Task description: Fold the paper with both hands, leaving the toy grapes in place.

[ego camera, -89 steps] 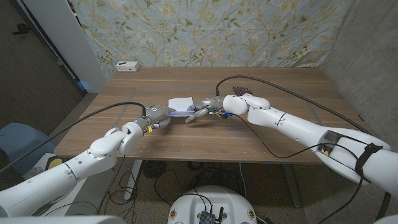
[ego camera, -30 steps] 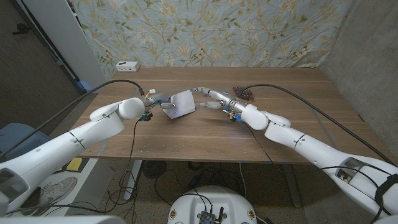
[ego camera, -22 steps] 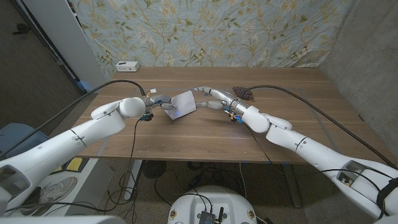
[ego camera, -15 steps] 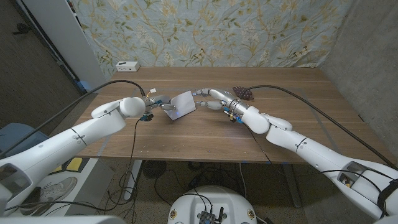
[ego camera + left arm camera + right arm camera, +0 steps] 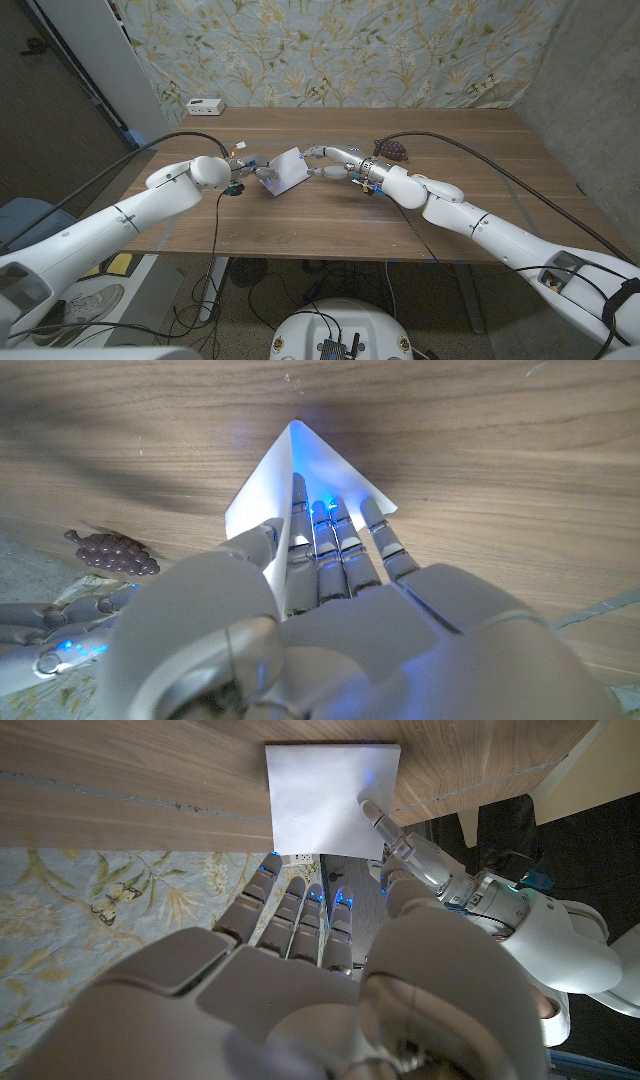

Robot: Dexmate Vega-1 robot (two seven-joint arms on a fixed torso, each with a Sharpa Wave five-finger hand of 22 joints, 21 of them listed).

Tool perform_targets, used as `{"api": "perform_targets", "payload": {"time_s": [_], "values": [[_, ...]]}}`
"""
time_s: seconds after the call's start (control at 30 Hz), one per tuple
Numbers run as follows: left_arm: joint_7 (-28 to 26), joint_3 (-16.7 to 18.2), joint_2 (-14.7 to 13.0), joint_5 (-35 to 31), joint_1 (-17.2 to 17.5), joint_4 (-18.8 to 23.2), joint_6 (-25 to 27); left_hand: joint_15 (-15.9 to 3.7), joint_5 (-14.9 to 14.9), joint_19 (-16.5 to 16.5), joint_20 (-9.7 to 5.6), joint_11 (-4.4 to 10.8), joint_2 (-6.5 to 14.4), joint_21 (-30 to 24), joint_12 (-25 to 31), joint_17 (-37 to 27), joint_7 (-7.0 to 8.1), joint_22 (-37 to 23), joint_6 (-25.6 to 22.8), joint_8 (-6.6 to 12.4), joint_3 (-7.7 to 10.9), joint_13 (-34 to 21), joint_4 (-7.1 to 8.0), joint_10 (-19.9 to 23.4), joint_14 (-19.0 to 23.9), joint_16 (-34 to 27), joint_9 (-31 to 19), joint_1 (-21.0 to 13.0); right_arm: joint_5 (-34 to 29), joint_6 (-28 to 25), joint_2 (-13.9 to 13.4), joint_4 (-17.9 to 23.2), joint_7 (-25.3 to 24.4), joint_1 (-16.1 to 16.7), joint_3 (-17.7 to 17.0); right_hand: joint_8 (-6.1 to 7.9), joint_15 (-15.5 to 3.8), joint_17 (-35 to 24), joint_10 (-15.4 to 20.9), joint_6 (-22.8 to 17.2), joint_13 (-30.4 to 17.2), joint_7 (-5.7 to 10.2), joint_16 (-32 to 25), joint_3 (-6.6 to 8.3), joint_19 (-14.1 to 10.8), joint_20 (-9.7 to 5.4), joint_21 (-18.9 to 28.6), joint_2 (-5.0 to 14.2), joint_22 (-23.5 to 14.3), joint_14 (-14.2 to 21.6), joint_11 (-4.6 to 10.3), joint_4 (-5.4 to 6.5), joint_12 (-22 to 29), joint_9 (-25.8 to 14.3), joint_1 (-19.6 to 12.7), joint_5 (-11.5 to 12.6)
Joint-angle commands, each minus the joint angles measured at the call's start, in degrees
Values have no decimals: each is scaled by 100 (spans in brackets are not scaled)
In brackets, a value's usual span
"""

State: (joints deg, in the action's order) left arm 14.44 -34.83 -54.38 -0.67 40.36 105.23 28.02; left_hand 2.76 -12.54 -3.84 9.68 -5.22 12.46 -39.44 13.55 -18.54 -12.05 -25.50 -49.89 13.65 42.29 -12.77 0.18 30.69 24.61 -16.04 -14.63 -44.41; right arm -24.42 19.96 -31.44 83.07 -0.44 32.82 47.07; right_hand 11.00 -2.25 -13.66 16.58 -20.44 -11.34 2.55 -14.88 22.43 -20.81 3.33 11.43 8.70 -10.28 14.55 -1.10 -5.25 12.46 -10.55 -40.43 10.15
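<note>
Both hands meet at one paper, mid-fold.

The left hand [image 5: 253, 167] holds the paper [image 5: 286, 170] up between thumb and fingers. The right hand [image 5: 335, 160] reaches in with fingers apart, holding nothing, its tips at the paper's other edge, likely to press the crease. One paper is held up over mid-table; one bunch of grapes [image 5: 393, 149] sits apart, just beyond the right arm, untouched.

bare table [image 5: 330, 215] before the paper [image 5: 286, 169], toy grapes [image 5: 391, 150] behind right hand [image 5: 345, 164]
</note>
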Motion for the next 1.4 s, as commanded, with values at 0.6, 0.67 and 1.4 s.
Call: {"api": "perform_targets", "payload": {"time_s": [0.6,0.67,1.4], "values": [[1620,-641,181,496,-997,-1149,-1079,-98,-38,-67,-55,56,-80,-485,160,-234,-5,-91,-872,249,40,-38,-290,361,229,-280,-213,-295,-231,-133,381,-478,513,-610,447,-46,38,79,-195,238,-20,-36,157,-111,176,38,-25,-27,0,-251,-75,3,-109,-23,248,6],[1619,-623,206,523,-998,-1210,-1175,-110,-42,-53,-59,12,-108,-507,174,-225,-7,-95,-935,266,23,-36,-338,401,246,-283,-234,-304,-220,-144,376,-486,524,-617,452,-46,38,82,-196,243,-20,-43,160,-116,182,41,-25,-32,1,-254,-61,-2,-109,-23,253,5],[1676,-612,112,384,-1009,-1126,-1207,-161,-74,-147,-95,36,-252,-840,261,53,-6,-99,-1498,420,-80,13,-528,767,633,-197,-499,-43,-258,-1087,571,-863,1403,-1051,864,50,184,119,100,-12,-20,-170,94,-215,64,112,41,-52,3,18,-282,60,1,-21,514,-8]]}}
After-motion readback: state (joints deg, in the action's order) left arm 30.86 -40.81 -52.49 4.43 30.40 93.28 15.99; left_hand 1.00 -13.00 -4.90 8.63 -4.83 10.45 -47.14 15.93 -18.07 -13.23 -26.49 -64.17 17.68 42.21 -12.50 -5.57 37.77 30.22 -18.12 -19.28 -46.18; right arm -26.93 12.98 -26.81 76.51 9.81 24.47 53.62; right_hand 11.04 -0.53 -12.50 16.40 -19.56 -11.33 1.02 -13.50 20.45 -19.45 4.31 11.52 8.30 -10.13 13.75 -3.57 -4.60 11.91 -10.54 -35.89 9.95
